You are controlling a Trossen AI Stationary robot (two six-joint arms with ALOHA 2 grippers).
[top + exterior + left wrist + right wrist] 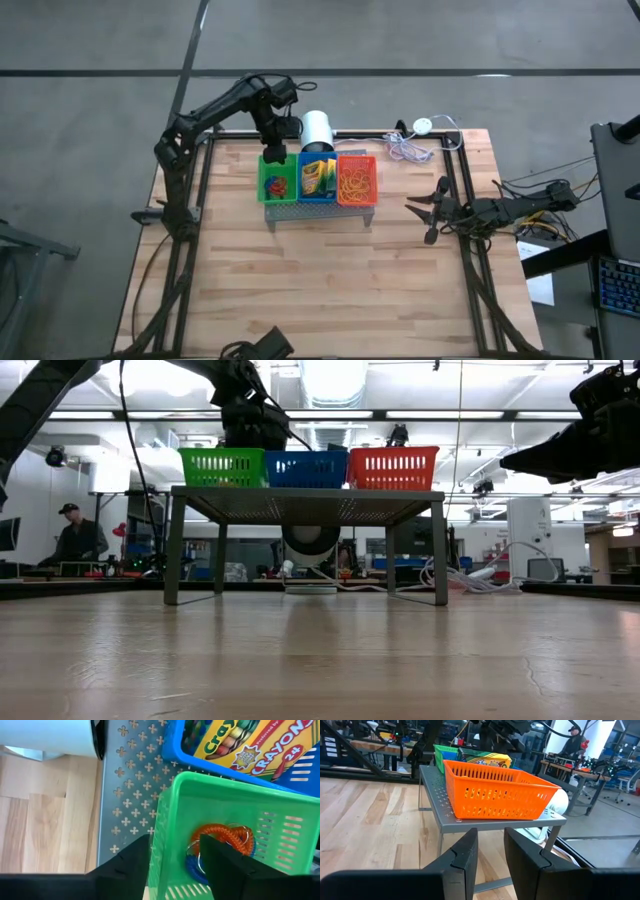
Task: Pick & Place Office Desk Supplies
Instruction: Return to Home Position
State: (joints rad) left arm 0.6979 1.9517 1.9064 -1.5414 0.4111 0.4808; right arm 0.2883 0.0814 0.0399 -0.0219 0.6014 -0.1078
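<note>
High view: the table [330,290] fills the middle of the frame. Just above its centre the stand [320,214] carries three baskets in a row, touching side by side: green basket [266,172] on the left, blue basket [303,190] in the middle, red basket [371,165] on the right. The coil bands [278,186], red and blue, lie in the green one. The crayon box [318,176] is in the blue one, and the rubber bands [355,182] are in the red one. The left gripper [275,155] hangs over the top edge of the green basket. A white roll [317,128] lies just above the blue basket. The right gripper [420,220] sits at centre right, well apart from the stand, its fingers spread with nothing between them.

Low view: the three baskets stand on the stand in the upper middle. The left arm comes down from the upper left to just above the green one, and the right arm shows at the upper right. A person [76,535] is at far left, in the room behind.

Left wrist view: the left gripper's [175,840] fingers are parted and hold nothing. They straddle the green basket's wall, with the coil bands [220,837] inside on its floor. The crayon box [250,742] lies in the blue basket beside it.

Right wrist view: the right gripper [491,832] is slightly parted and empty, pointing at the red basket [495,795].
</note>
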